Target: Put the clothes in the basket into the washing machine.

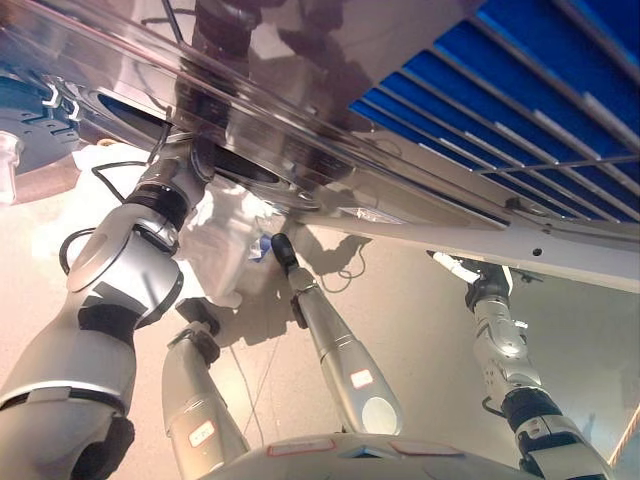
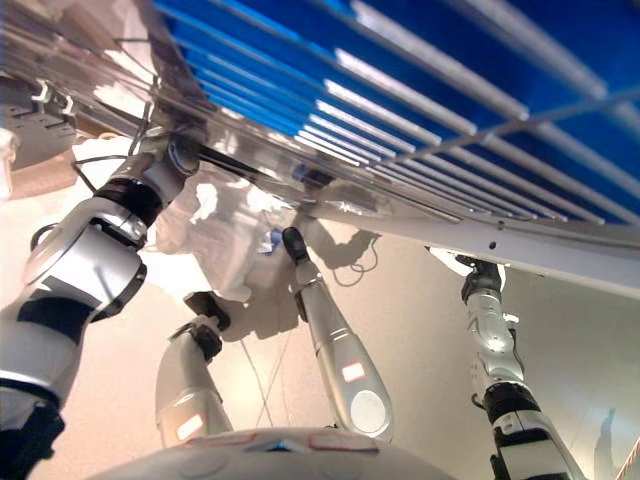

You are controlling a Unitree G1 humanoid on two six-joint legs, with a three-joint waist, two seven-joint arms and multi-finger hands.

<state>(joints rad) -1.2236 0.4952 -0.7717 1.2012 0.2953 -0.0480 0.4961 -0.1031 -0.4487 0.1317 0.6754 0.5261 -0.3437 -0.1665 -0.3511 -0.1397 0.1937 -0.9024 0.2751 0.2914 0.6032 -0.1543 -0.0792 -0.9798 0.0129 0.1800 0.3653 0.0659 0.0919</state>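
A white crumpled cloth [image 1: 225, 245] hangs just under a glossy, reflective panel [image 1: 300, 90] that crosses the top of the view. My left arm rises from the lower left to this cloth, and my left hand [image 2: 172, 160] goes in under the panel's edge beside it, fingers hidden. A small blue bit [image 1: 262, 246] shows at the cloth's right edge. A slatted grey wall with blue behind it [image 1: 520, 90] fills the upper right. My right hand [image 1: 458, 268] reaches up at the right to a white rim [image 1: 520, 240]; only pale tips show.
A grey-blue rounded part [image 1: 30, 120] sits at the upper left edge. Pale floor [image 1: 400, 310] lies below, between the arms.
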